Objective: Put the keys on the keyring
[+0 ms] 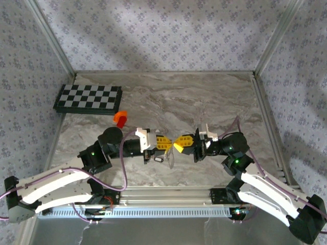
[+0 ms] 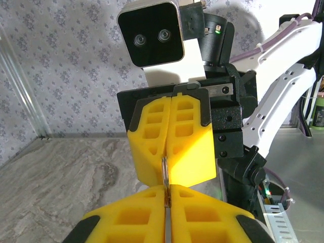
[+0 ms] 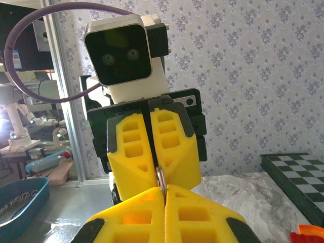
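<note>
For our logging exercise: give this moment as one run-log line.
left gripper: shut on keyring | right gripper: shut on keyring | grippers tip to tip

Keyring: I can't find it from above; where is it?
In both wrist views the keyring is pinched edge-on between the left gripper and right gripper, yellow fingers tip to tip, above the table.

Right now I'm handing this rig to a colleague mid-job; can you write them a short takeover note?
Both shut: the left gripper and the right gripper meet tip to tip above the table, each pinching the keyring.
The key, small and dark, sits below the left gripper; hanging or lying, I cannot tell.
Done: ring held.
Left: threading the key, apparently.
</note>
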Controlling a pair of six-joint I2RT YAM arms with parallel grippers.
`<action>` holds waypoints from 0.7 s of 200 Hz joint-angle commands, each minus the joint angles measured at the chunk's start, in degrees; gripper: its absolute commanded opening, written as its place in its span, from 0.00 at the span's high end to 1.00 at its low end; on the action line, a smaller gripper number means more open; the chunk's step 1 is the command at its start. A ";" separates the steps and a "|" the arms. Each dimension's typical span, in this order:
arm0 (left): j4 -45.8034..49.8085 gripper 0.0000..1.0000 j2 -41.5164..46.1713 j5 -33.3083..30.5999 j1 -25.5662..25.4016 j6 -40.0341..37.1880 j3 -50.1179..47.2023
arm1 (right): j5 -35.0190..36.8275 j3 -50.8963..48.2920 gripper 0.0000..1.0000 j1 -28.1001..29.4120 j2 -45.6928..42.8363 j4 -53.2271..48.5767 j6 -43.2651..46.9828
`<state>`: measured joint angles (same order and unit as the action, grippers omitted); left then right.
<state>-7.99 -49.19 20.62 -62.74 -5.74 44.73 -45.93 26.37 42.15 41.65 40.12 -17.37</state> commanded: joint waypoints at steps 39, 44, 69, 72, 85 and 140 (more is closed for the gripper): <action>2.75 1.00 -0.14 -0.03 -0.19 -1.99 3.98 | 0.16 0.59 1.00 0.62 -2.19 -4.77 2.70; 3.68 1.00 -0.04 -0.35 -0.18 -2.29 4.24 | 0.50 0.79 1.00 0.64 -2.63 -6.21 3.51; 10.04 1.00 -0.25 -2.30 -0.19 -4.89 6.61 | 3.54 2.33 0.80 1.26 -5.20 -16.23 8.99; 11.09 1.00 -0.29 -2.60 -0.19 -5.20 6.96 | 4.14 2.58 0.77 1.46 -5.54 -17.80 9.85; 14.88 1.00 -0.55 -3.90 -0.19 -6.66 8.29 | 6.76 3.94 0.67 2.28 -7.09 -24.16 13.62; 27.63 1.00 -3.56 -6.53 -0.19 -9.95 13.95 | 18.18 8.55 0.58 9.89 -7.16 -39.56 25.53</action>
<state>13.39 -51.83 15.49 -62.74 -13.13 55.68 -34.57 32.62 49.01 34.13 8.56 1.17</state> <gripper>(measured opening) 0.055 0.416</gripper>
